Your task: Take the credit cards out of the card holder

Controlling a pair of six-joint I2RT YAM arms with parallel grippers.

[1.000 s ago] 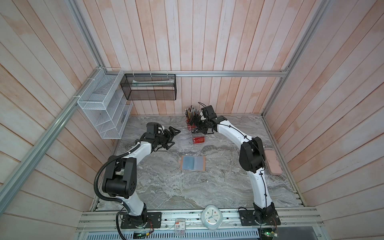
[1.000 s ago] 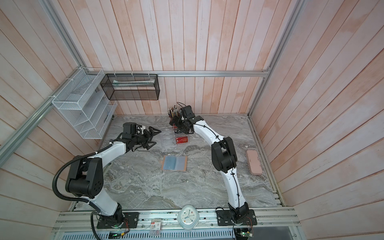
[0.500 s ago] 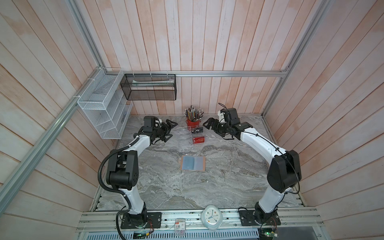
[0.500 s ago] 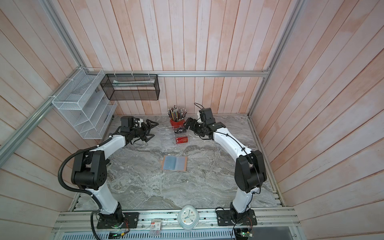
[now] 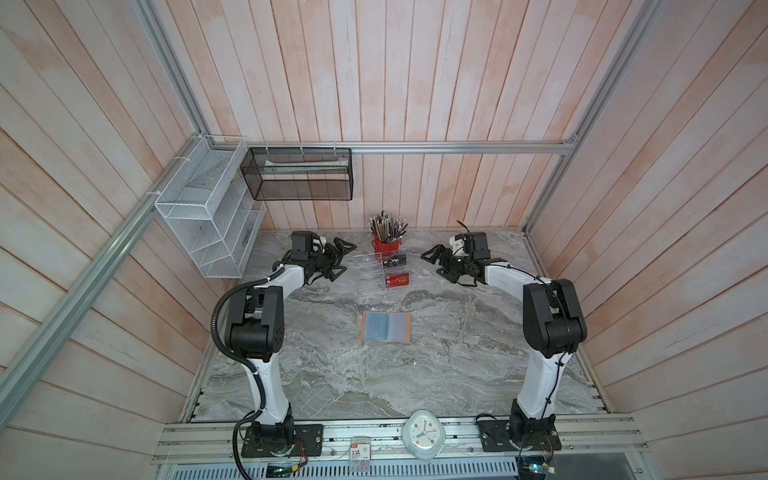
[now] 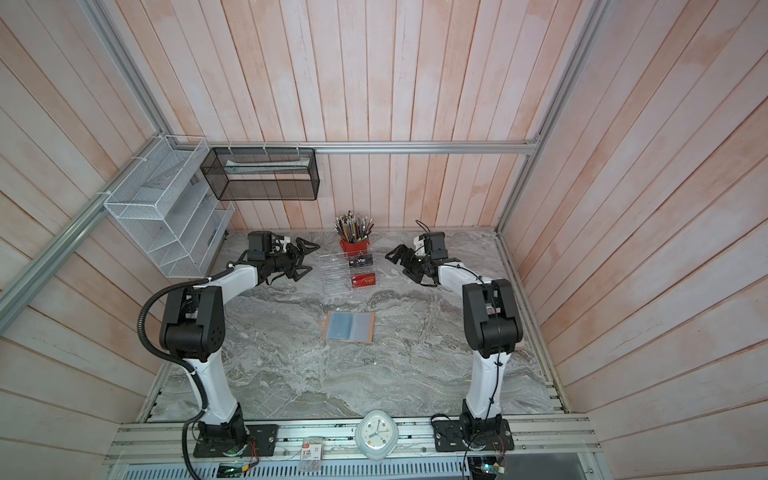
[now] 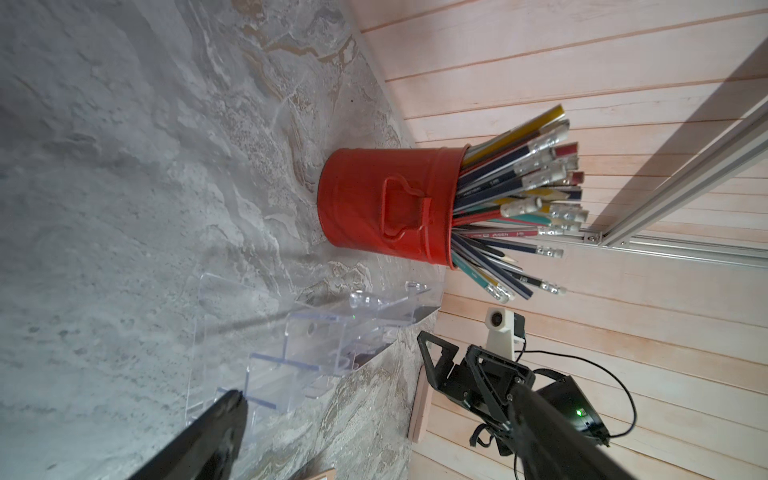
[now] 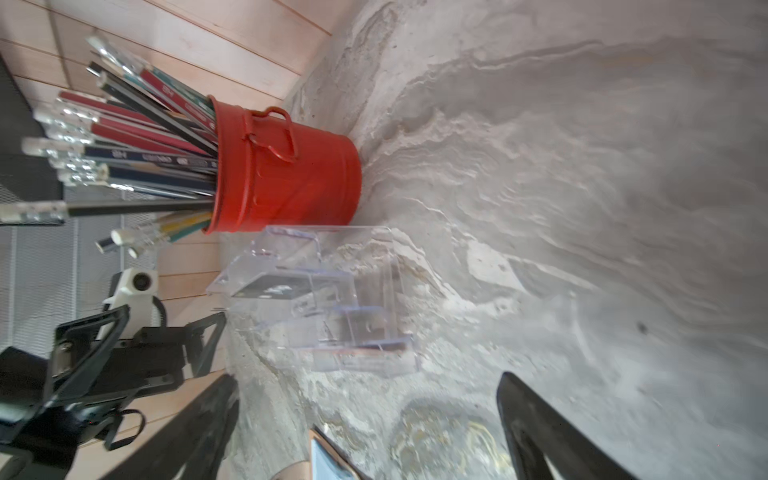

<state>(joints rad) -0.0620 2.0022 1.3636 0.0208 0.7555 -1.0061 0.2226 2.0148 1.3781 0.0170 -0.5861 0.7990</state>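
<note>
Card holder (image 5: 386, 327) open flat; 2 credit cards (image 5: 397, 281) standing in rack (image 5: 368, 272).

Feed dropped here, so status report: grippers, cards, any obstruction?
Left gripper, right gripper open, empty, flanking clear rack. Card holder open flat mid-table, sleeves look empty. Black card, red card stand in rack. Nothing blocking.

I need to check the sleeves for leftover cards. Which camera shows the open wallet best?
The top views: in both, the wallet lies open, whole and unobstructed, inside facing up. The right wrist view catches only one corner; the left wrist view, barely a sliver.
</note>
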